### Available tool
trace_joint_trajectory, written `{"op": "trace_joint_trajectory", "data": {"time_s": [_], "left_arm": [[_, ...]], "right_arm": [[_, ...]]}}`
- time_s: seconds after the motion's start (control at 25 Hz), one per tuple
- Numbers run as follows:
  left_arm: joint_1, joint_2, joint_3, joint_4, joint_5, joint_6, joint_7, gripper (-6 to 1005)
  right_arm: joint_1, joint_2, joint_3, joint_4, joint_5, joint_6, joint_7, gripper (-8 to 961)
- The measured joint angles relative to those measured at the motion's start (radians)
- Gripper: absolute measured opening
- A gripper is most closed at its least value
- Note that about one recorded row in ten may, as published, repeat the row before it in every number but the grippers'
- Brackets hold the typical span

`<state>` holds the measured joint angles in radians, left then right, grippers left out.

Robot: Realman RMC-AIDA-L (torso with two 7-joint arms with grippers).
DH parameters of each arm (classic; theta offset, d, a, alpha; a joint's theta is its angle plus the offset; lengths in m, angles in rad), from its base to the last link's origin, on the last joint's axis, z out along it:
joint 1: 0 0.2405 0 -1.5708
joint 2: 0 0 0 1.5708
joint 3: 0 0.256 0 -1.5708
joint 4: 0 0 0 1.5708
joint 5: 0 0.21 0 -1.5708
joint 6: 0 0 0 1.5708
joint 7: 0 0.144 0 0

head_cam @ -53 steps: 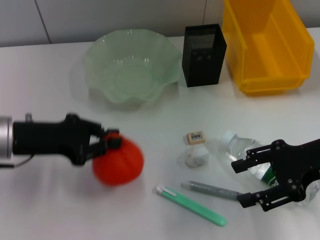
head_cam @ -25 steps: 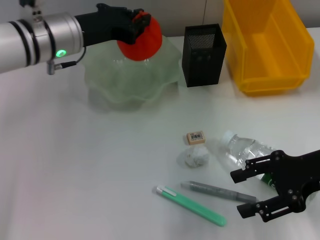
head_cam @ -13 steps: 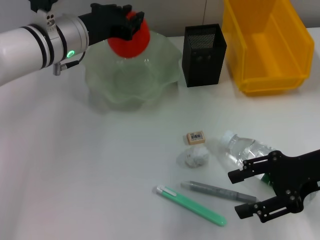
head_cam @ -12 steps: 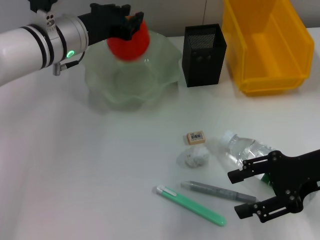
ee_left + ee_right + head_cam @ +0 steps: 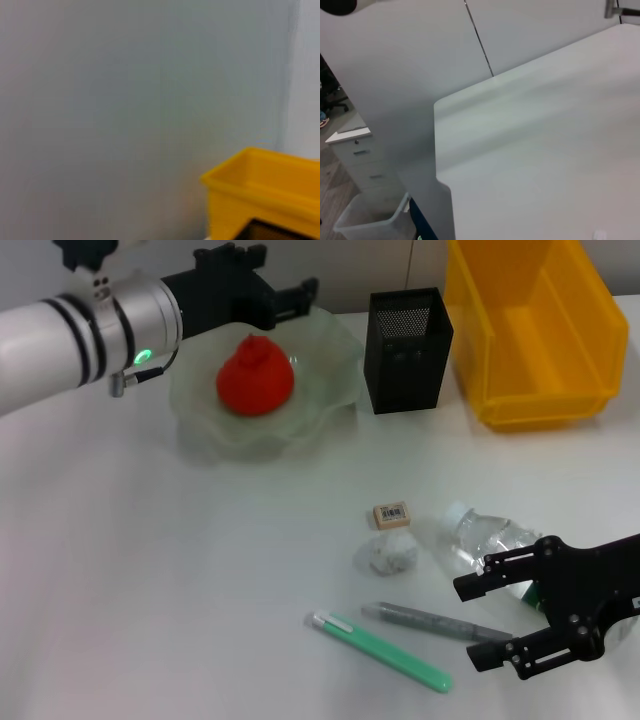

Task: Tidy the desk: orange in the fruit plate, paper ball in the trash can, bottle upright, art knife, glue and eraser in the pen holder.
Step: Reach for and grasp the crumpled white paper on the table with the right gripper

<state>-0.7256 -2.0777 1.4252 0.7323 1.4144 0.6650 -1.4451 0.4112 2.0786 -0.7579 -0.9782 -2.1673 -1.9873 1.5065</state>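
Observation:
The orange (image 5: 255,377) lies inside the pale green fruit plate (image 5: 330,390) at the back. Just above the plate's far rim, my left gripper (image 5: 285,280) is open and holds nothing. The clear bottle (image 5: 490,543) lies on its side at the front right. My right gripper (image 5: 478,623) hovers open close to it, beside the end of the grey glue stick (image 5: 430,621). The green art knife (image 5: 380,650), the paper ball (image 5: 388,555) and the eraser (image 5: 391,514) lie loose on the table. The black mesh pen holder (image 5: 405,335) stands right of the plate.
A yellow bin (image 5: 535,330) serving as the trash can stands at the back right, next to the pen holder; its corner (image 5: 270,195) shows in the left wrist view. The right wrist view shows white table (image 5: 545,165) and wall.
The left gripper opened and let go of the orange, which dropped into the fruit plate. The right gripper has barely shifted near the bottle.

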Motion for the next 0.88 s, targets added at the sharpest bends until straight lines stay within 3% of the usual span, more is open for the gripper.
{"op": "trace_joint_trajectory", "data": {"time_s": [0.16,0.28,0.32,0.4,0.48,0.68,0.88], "left_arm": [[0.122,0.009,-0.008,0.124,-0.001,0.208,-0.001,832],[0.221,0.012,-0.029,0.205,0.0,0.379,0.002,846],[0.293,0.013,-0.06,0.242,0.0,0.534,0.02,851],[0.314,0.013,-0.073,0.244,0.001,0.584,0.035,860],[0.377,0.014,-0.127,0.23,0.001,0.77,0.104,860],[0.45,0.026,-0.207,0.144,0.029,1.005,0.158,860],[0.447,0.05,-0.216,0.046,0.116,1.073,0.183,860]], "right_arm": [[0.0,0.0,0.0,-0.034,0.009,-0.006,0.026,755],[0.0,0.001,-0.014,-0.096,0.01,-0.008,0.087,755],[0.005,0.001,-0.033,-0.151,0.011,-0.002,0.152,755],[0.008,0.001,-0.047,-0.185,0.01,-0.001,0.191,755],[0.015,0.001,-0.085,-0.265,0.002,0.002,0.269,755],[0.079,-0.003,-0.198,-0.426,-0.091,0.004,0.495,755],[0.215,-0.004,-0.321,-0.444,-0.244,0.0,0.691,755]]}}
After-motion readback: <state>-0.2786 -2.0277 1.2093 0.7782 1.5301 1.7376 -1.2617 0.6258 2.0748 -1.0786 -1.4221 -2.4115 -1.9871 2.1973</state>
